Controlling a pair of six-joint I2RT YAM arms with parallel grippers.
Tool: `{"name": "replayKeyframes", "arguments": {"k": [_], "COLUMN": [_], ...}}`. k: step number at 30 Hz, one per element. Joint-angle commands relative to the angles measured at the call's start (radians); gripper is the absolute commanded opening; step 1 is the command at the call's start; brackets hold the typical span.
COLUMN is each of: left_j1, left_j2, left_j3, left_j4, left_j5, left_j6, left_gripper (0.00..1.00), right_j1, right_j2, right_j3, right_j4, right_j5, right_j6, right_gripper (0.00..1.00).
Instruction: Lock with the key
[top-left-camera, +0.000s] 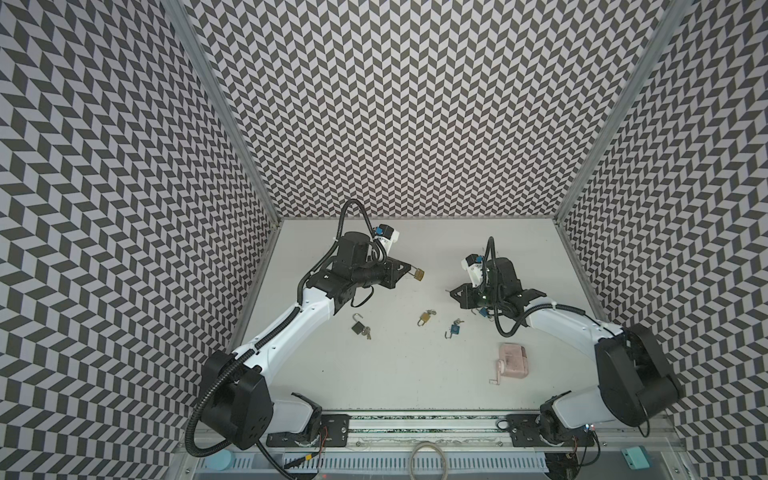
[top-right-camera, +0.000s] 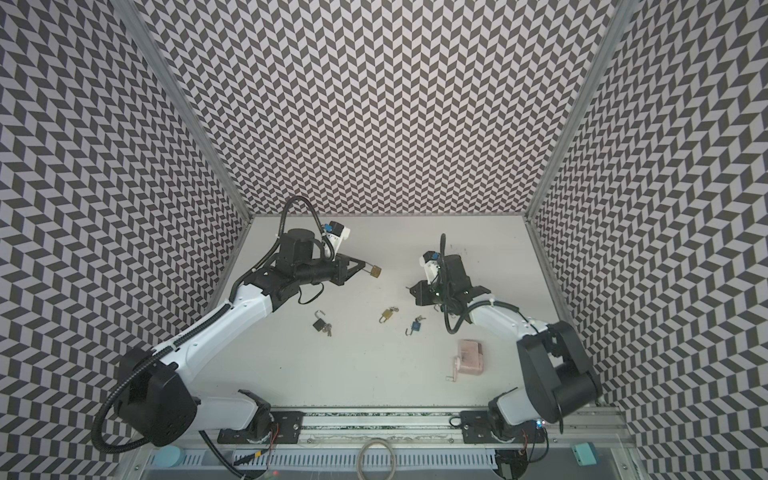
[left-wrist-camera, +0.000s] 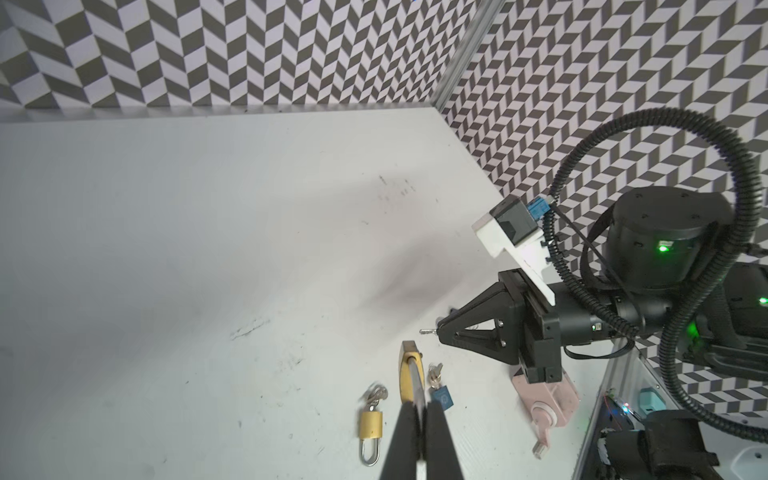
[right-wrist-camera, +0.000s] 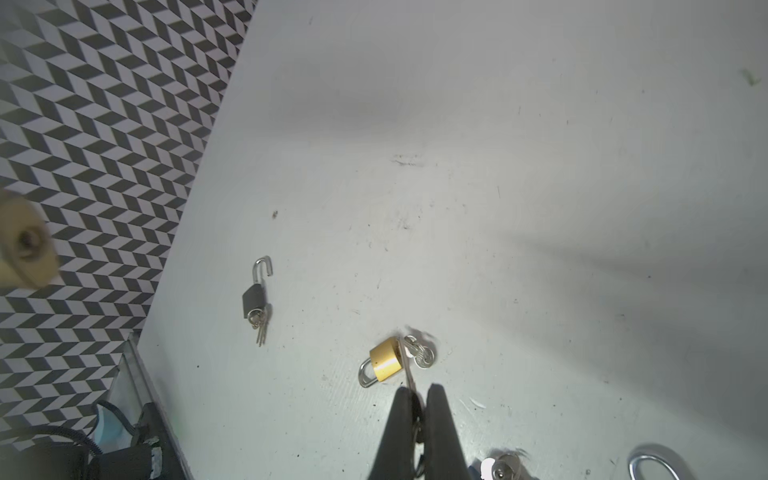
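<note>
Key (left-wrist-camera: 427, 331) clamped in right end effector (top-left-camera: 451, 291); left end effector (top-left-camera: 409, 272) clamped on one brass padlock (top-left-camera: 419, 274); four loose padlocks (top-left-camera: 424, 318).

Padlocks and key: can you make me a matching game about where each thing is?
1 black padlock
2 blue padlock
3 pink box
4 loose key

A pinched in the right pincer
B lying furthest left on the table
C nearest the front rail
D between the small gold padlock and the pink box

Pairs: 1-B, 2-D, 3-C, 4-A
</note>
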Motion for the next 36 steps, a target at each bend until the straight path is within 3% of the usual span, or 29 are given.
{"name": "replayKeyframes", "arguments": {"k": [1, 15, 20, 24, 30, 36], "left_j1": [0.017, 0.057, 0.056, 0.056, 0.057, 0.082], "left_j2": [-0.007, 0.001, 0.000, -0.001, -0.006, -0.078], "left_j3": [0.015, 0.005, 0.004, 0.004, -0.012, -0.089], "left_j4": [-0.024, -0.016, -0.017, -0.015, 0.014, 0.171], "left_j5": [-0.030, 0.032, 0.037, 0.040, 0.077, 0.245], "left_j6": [0.034, 0.020, 0.018, 0.016, -0.014, -0.122], "left_gripper": [0.00, 0.00, 0.00, 0.00, 0.00, 0.00], "right_j1": [-0.023, -0.051, -0.063, -0.064, -0.066, -0.058], "right_j2": [0.050, 0.220, 0.223, 0.208, 0.137, -0.127], "right_j3": [-0.004, 0.034, 0.023, 0.007, -0.012, -0.066], "right_j4": [0.098, 0.093, 0.071, 0.065, 0.051, 0.142], "right_j5": [-0.012, 0.099, 0.121, 0.117, 0.142, 0.143], "right_j6": [0.021, 0.009, 0.003, -0.001, 0.002, -0.024], "right_gripper": [0.00, 0.00, 0.14, 0.19, 0.27, 0.36]}}
